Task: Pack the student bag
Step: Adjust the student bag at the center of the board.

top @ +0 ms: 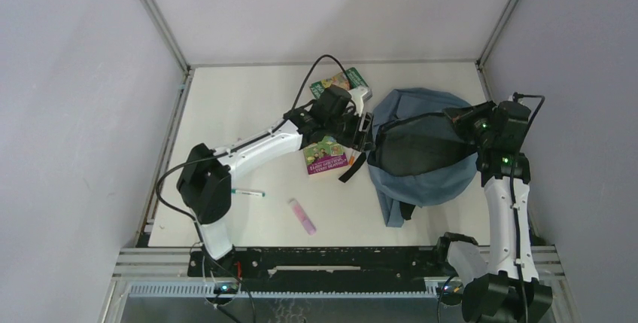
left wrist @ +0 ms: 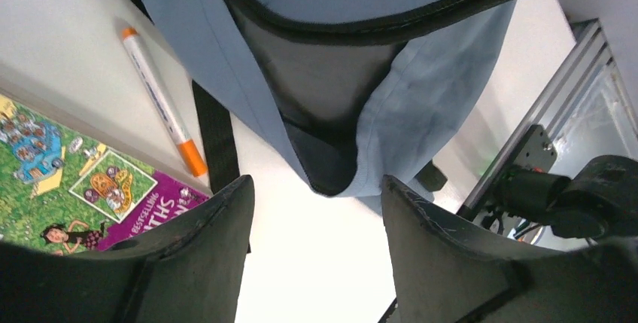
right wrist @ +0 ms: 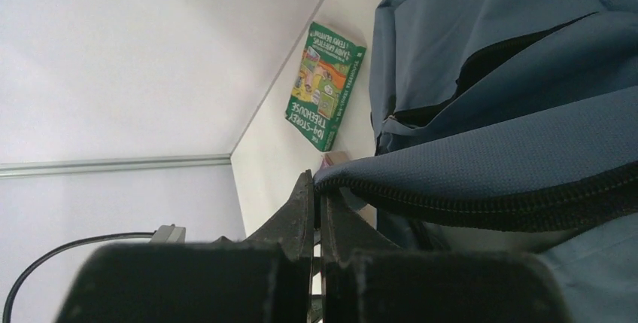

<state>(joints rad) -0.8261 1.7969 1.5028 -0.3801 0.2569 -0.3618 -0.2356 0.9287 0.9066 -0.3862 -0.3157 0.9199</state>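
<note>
The soft dusty-blue fabric student bag (top: 421, 180) lay on the white desk (top: 226, 97), its open mouth running lengthwise from the right gripper (right wrist: 316, 181), clenched on its zip rim, toward the released, empty left gripper (left wrist: 316, 187) just beside its left edge, over a purple book (top: 326, 159).

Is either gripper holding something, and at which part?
The right gripper pinches the soft dusty-blue fabric backpack at the black zip edge of its opening. The left gripper is open and holds nothing.
</note>
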